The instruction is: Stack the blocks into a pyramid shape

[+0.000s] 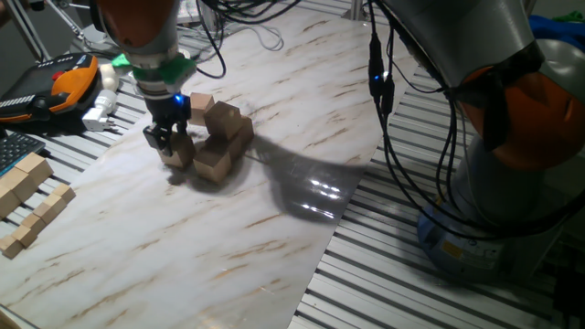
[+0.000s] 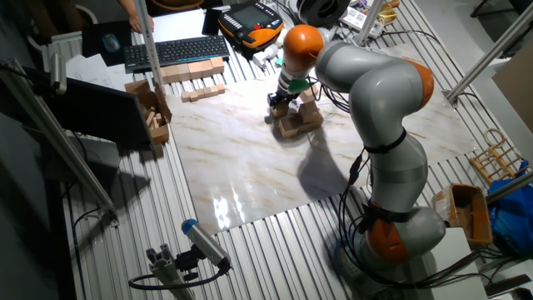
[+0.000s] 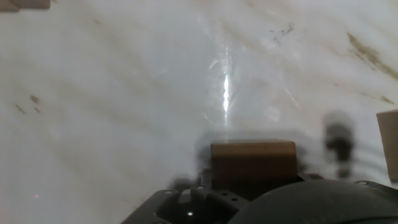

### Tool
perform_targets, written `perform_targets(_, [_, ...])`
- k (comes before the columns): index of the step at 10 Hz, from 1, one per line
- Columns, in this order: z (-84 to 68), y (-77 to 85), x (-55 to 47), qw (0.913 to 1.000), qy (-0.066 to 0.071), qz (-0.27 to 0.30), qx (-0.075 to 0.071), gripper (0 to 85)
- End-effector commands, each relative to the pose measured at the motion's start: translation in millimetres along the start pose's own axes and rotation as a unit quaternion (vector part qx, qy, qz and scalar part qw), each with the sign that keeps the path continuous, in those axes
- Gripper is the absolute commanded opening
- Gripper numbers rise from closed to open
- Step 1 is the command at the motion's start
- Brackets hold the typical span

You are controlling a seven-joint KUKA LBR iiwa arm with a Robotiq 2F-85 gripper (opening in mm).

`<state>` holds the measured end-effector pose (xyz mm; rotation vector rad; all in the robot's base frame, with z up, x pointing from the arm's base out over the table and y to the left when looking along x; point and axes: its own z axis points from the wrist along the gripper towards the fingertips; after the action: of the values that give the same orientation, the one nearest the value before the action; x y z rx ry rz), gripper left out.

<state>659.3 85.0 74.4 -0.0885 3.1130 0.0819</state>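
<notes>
From my remote station, the biggest thing I see is the arm (image 2: 379,108), grey with orange joints, which bends over the table from the right side of the other fixed view. Under it lies the marble-patterned board (image 1: 183,247), white with brown veins, resting on the ribbed metal table (image 1: 430,283).

The blocks (image 1: 222,137) are plain light-tan wooden cubes with no marks, and their side faces look darker in shadow. They stand grouped on the board, at about 10 o'clock from the board's centre in the one fixed view. One cube sits on top of the others, tilted a little; one lower cube (image 1: 213,162) is in front, and another (image 1: 200,105) shows behind. I cannot count all of them, because the hand hides part of the group.

The gripper (image 1: 170,139) is at 9 o'clock of the group, low over the board. Its dark fingers stand on both sides of one more cube (image 1: 178,151), and in the hand view this cube (image 3: 253,163) appears brown and blurred just in front of the hand. It looks clasped, but whether the fingers really press it I cannot tell.

At 8 o'clock from the group, off the board's edge, lie smaller pale wooden pieces (image 1: 27,196). A keyboard (image 2: 171,52) lies beyond them.
</notes>
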Motion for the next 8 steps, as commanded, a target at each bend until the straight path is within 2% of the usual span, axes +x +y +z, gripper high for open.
perform_targets(1, [-11.9,0.7,3.6,0.9999,0.006,0.008,-0.004,0.0])
perform_targets(4, [-49.6,10.5,25.2,0.9993,0.018,0.031,0.008,0.0])
perform_targets(6, [-66.7,7.9,42.7,0.9995,0.018,0.023,0.013,0.0])
perform_targets(7, [-73.1,6.0,50.2,0.9994,0.019,0.018,0.024,0.0])
perform_targets(8, [-76.8,2.8,56.8,0.9993,0.018,0.017,0.028,0.0])
